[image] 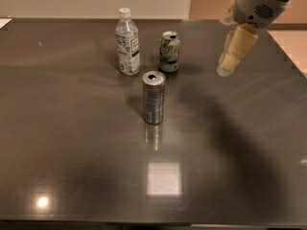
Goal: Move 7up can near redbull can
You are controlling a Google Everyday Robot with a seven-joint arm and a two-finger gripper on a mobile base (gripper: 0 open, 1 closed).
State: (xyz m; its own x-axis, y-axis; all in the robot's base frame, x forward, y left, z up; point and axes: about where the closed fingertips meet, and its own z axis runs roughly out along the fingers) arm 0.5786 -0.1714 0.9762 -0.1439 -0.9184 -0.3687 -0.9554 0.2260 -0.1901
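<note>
The 7up can [170, 51], short and stout, white-silver with green markings, stands upright toward the back of the dark table [72, 143]. The redbull can [153, 97], tall, slim and silver-grey, stands upright in front of it, a little to the left. My gripper [224, 71] hangs in the air at the upper right, to the right of the 7up can and apart from it, holding nothing.
A clear plastic water bottle [127, 43] with a white cap stands just left of the 7up can. The table's right edge runs past the arm, with light floor [295, 44] beyond it. Ceiling lights reflect on the tabletop near the front.
</note>
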